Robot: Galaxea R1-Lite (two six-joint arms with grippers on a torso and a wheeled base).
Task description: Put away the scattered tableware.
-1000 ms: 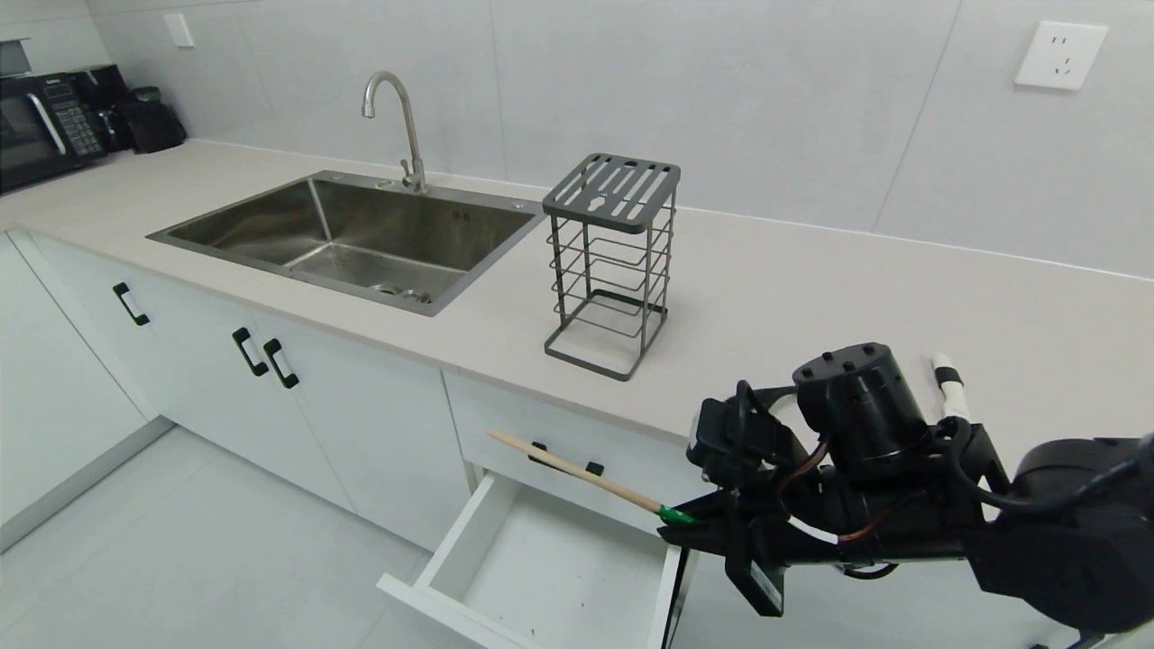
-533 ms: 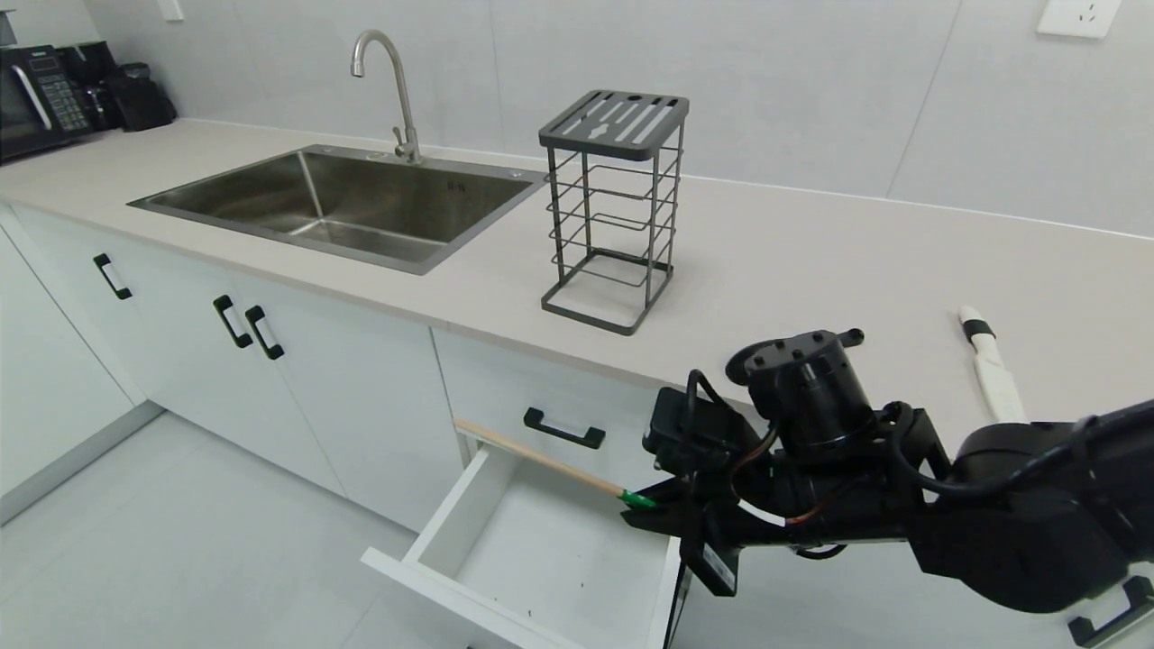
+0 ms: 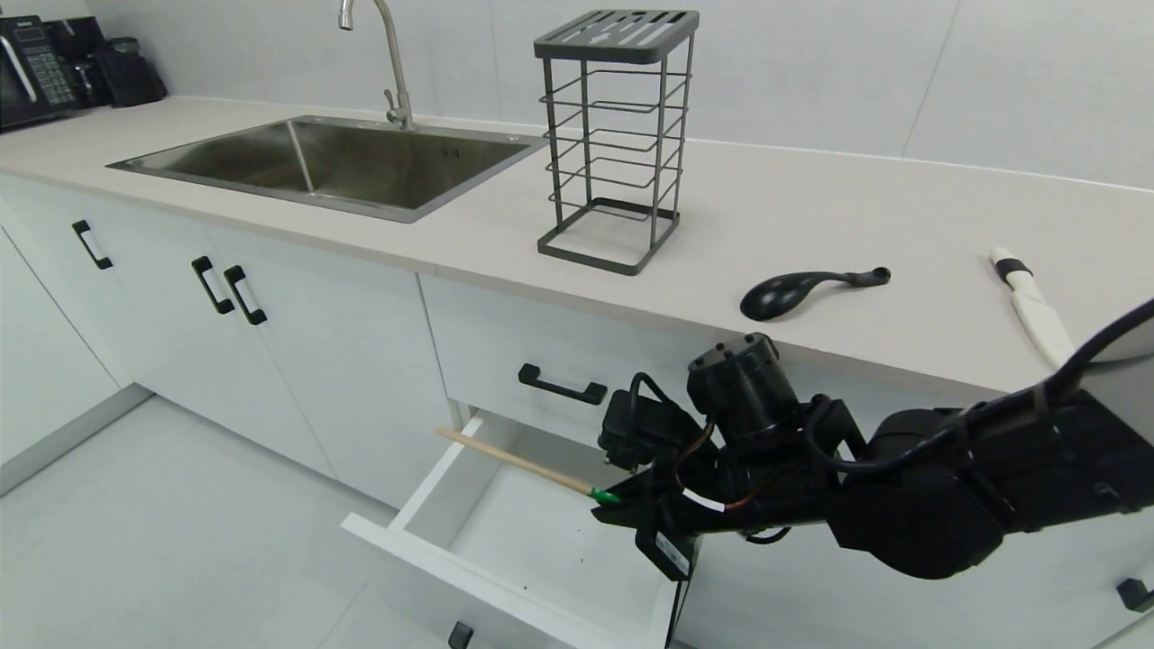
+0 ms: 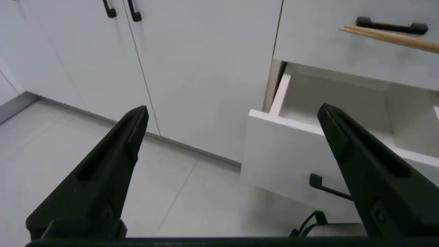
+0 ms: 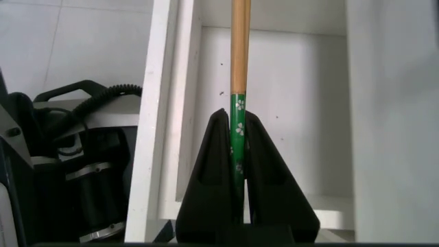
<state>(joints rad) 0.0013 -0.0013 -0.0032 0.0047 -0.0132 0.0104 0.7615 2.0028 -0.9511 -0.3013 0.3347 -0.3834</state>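
— Right hand point(image 3: 613, 503) first: what has it got, and how many?

— Its fingers are pressed together on the green, patterned ends of two chopsticks point(image 3: 518, 460). I count two sticks. One lies flush against the other.

— Where do the sticks lie from the hand?

— They run straight out from the fingertips toward the robot's left, over the inside of the one open drawer point(image 3: 541, 559), below the front edge of the counter point(image 3: 811, 198). Their bare wooden tips end near the drawer's left side wall. I cannot tell whether they touch the drawer anywhere.

— And the other one?

— Left hand point(image 4: 233, 113) is spread wide with nothing between the fingers. It sits low, facing the cabinet doors point(image 4: 206, 62) and the drawer from the side.

— What lies on the counter?

— One black spoon point(image 3: 793, 290) near the front edge, its bowl toward the robot's left. One white utensil point(image 3: 1028, 302) with a black band lies well to the spoon's right. One wire rack point(image 3: 613, 144) stands upright between the spoon and the one sink point(image 3: 361, 167), which has one tap point(image 3: 391, 63).

— Anything hidden or cut off?

— The white utensil's near end goes behind the right arm point(image 3: 947, 505), so I cannot say what it is. The tap's top is cut off at the frame edge. The back part of the drawer's right side wall is covered by the right hand.
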